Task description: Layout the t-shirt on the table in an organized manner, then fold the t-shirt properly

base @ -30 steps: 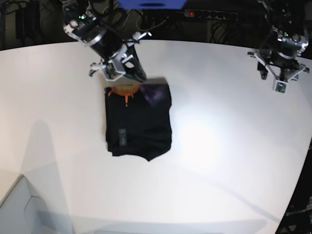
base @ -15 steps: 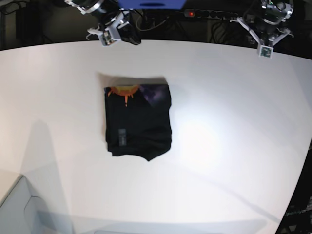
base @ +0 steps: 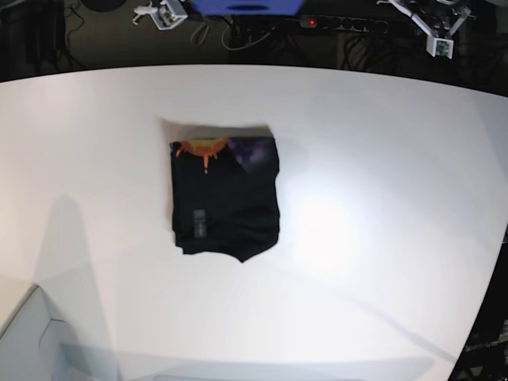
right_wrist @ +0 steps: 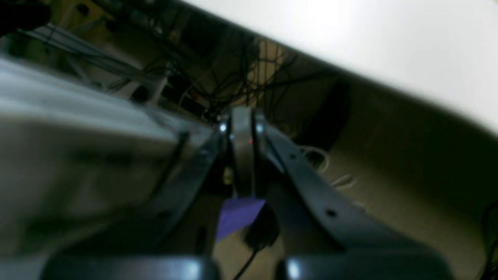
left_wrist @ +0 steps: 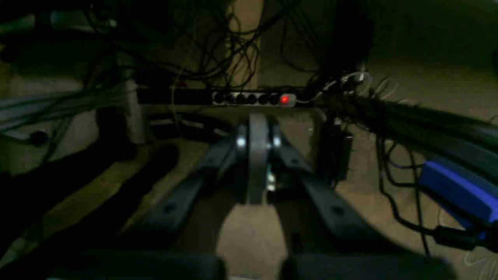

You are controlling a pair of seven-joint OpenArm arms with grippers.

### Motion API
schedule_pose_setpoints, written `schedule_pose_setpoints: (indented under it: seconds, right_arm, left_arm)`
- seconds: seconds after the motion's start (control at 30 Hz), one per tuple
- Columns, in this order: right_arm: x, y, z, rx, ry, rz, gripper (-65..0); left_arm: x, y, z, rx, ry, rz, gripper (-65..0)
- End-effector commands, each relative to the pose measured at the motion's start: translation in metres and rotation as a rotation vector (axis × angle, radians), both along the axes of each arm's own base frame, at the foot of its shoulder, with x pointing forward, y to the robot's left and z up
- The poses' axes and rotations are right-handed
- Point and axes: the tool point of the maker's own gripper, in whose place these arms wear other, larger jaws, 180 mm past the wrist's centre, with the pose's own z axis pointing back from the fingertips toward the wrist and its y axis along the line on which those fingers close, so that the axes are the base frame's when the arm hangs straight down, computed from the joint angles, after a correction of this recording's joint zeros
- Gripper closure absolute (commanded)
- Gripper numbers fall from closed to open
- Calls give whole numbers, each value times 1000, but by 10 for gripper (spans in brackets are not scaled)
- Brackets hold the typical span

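The black t-shirt lies folded into a compact rectangle on the white table, left of centre. An orange-and-purple print runs along its far edge and a small tag shows on top. Both arms are pulled back beyond the table's far edge, well away from the shirt. In the left wrist view my left gripper is shut with nothing between its fingers, hanging over dark floor and cables. In the right wrist view my right gripper is shut and empty too, with the table's edge beside it.
A power strip with a red light lies behind the far edge among tangled cables. A blue object sits at the top centre. A pale grey box corner shows at the lower left.
Both arms have drawn back from the table to beyond its far edge. The left gripper has closed. The folded t-shirt has stayed in place.
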Motion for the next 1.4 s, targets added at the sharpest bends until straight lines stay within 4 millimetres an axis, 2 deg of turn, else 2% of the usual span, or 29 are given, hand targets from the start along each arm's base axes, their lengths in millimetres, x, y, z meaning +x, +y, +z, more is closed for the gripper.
schedule_pose_setpoints:
  seconds: [0.0,0.13,0.2,0.23,0.33,0.47,0.57,0.8,0.97,1.2,1.3,1.37]
  right_arm:
    - [-3,1,6,33,-12,-6,0]
    - [-14,-3,-7,26,24,-14,0]
    - [-21,-7,-19,12,55,-16,0]
    - [-26,-9,-25,4,74,-17,0]
    - [-31,-18,-49,-25,117,-20,0]
    - [-35,-31,-83,-61,171,-36,0]
    - [-40,-39,-97,-58,179,-70,0]
    - [-38,-42,-103,-46,168,-107,0]
    - [-33,-40,-104,-41,163,-116,0]
    - [-34,-31,-105,-24,172,-134,0]
    - [-30,-31,-105,-23,165,-135,0]
    - [-28,-34,-113,-34,172,-138,0]
  left_arm:
    - [0,6,7,14,-21,7,-1]
    - [-3,10,6,13,-19,24,-1]
    - [-10,8,-7,-17,7,37,-1]
    - [-17,7,-14,-33,27,49,-1]
    - [-18,11,-40,-80,59,82,-1]
    - [-27,15,-85,-153,152,119,-1]
    - [-29,15,-110,-196,204,121,-1]
    - [-17,-12,-148,-309,147,59,-1]
    - [-12,-9,-179,-376,178,97,-1]
    - [12,-3,-186,-387,115,83,-1]
    - [24,-9,-187,-399,104,70,-1]
    - [28,-17,-192,-419,119,64,-1]
